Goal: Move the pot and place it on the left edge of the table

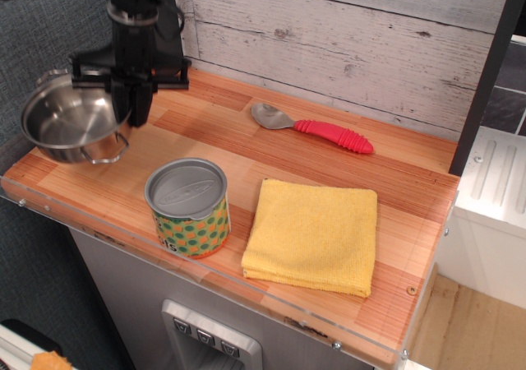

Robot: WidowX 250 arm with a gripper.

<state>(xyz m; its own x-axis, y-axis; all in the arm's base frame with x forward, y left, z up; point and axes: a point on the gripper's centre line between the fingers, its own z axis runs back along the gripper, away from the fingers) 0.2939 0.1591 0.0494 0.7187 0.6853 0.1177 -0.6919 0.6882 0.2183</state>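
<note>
Whitewashed planks back the counter (271, 152). At its left edge the pot (67, 125) sits low, jaws clamped on its right rim. It seems to be over the counter; set down there, it should stand.

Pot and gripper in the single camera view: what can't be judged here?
- Jaws' hold on the pot: the gripper body hides the contact at the right rim.
- Whether the pot touches the table or hangs above it: its underside is hidden.
- Pot's far handle: partly behind the rim.
- Can label: too small to read.
</note>
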